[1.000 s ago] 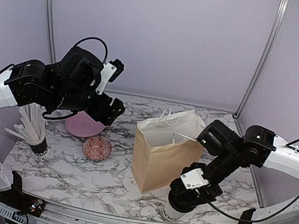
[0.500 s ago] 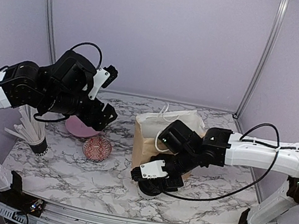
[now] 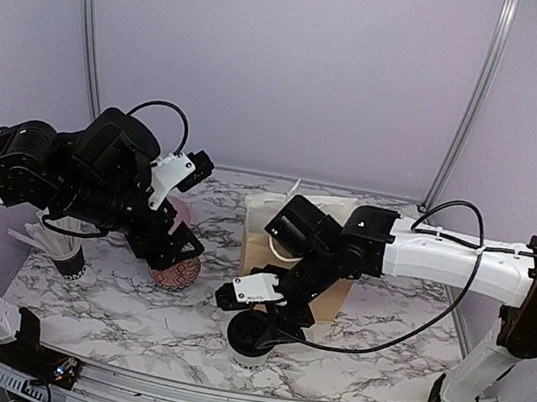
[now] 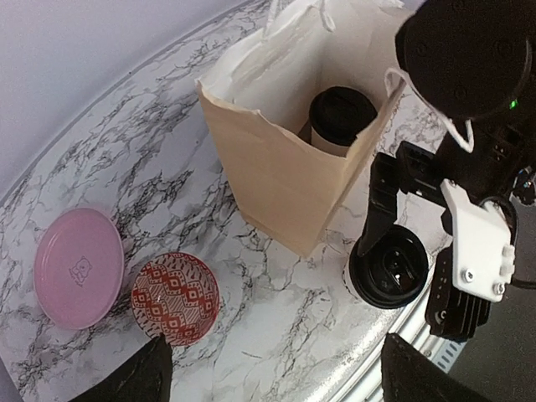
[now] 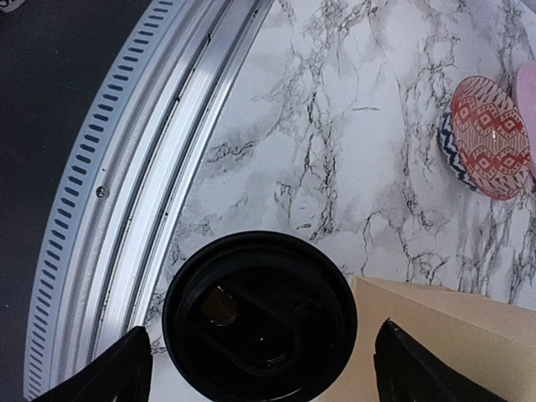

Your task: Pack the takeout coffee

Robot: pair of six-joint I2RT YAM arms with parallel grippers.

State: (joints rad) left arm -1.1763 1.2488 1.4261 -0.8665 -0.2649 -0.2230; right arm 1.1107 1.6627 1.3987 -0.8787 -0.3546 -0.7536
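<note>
Identify the counter [image 3: 131, 312] by its white marble pattern with dark grey veining. The paper bag [image 4: 276, 176] is kraft brown outside and white inside, with white handles. Inside the bag, the first takeout coffee [image 4: 342, 113] shows a black lid. In front of the bag, the second takeout coffee [image 5: 260, 314] has a black lid over a white body. Left of the bag, note a pink plate [image 4: 77, 268] with a small line drawing in its middle and a bowl [image 4: 176, 297] with red-and-white diamonds inside and a blue-and-white outer wall.

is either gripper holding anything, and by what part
Nothing held: right gripper open around the black-lidded white paper cup, left gripper open and empty.
</note>
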